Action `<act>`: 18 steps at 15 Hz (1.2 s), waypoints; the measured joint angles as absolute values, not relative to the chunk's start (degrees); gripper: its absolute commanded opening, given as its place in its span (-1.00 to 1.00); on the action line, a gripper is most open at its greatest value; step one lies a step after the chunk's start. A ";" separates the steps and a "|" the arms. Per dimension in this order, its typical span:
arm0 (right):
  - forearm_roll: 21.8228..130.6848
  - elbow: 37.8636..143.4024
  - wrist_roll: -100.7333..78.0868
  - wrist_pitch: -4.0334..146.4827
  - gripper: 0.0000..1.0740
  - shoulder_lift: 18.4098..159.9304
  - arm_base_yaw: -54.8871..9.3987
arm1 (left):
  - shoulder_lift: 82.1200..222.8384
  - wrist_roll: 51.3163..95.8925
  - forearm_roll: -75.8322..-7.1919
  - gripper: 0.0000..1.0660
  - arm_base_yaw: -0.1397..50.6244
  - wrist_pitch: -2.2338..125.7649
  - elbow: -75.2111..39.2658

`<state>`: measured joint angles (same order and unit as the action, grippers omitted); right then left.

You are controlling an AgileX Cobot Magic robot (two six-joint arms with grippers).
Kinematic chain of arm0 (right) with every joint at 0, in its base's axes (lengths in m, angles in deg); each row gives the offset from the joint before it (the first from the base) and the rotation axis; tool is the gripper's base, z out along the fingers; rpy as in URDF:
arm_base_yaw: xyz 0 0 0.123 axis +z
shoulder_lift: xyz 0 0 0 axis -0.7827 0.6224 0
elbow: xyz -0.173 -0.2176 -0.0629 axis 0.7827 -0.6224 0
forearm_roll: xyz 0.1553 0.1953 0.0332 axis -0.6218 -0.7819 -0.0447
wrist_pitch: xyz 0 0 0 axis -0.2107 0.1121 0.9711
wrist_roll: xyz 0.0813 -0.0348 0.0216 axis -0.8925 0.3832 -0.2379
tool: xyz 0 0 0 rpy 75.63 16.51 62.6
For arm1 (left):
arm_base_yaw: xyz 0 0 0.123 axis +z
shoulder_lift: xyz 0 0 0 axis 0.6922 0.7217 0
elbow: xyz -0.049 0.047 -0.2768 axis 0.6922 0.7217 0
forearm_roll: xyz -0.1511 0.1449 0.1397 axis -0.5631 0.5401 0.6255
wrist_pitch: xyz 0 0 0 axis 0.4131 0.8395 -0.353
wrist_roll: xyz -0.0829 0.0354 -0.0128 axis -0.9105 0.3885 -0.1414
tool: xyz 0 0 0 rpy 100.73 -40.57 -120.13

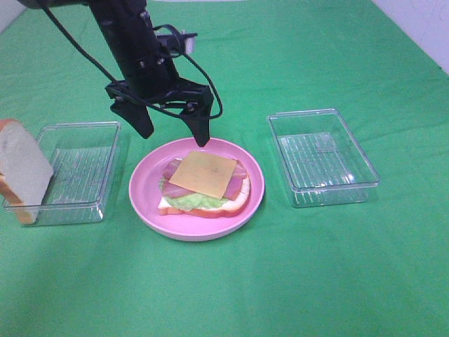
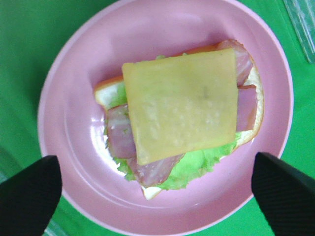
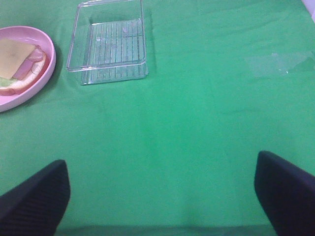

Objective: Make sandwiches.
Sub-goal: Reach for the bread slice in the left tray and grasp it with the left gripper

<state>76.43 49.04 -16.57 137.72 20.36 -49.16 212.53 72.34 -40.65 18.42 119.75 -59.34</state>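
Note:
An open sandwich [image 1: 203, 184] lies on the round pink plate [image 1: 147, 203]: a white bread slice at the bottom, then lettuce [image 2: 197, 167], bacon [image 2: 120, 137] and a yellow cheese slice [image 2: 182, 103] on top. My left gripper [image 1: 174, 135] hangs open and empty just above the plate's far edge; in the left wrist view it [image 2: 156, 196] straddles the sandwich. A second bread slice [image 1: 21, 172] leans upright at the left tray's left side. My right gripper [image 3: 160, 194] is open and empty over bare cloth; the sandwich [image 3: 19, 64] lies far from it. The right gripper is out of the exterior view.
A clear plastic tray [image 1: 70, 210] stands left of the plate and another clear tray [image 1: 337, 193] stands right of it, also in the right wrist view [image 3: 113, 76]. Everything sits on a green cloth [image 1: 280, 281].

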 measured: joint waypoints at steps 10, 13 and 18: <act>76.43 49.04 -16.57 137.72 0.80 20.36 -49.16 | 185.77 63.63 -23.86 0.91 23.70 120.55 -42.32; 76.43 49.04 -16.57 137.72 0.80 20.36 -49.16 | 181.76 62.37 -23.81 0.91 32.06 120.61 -38.89; 76.43 49.04 -16.57 137.72 0.80 20.36 -49.16 | 183.02 65.98 -28.10 0.91 39.17 120.61 -38.66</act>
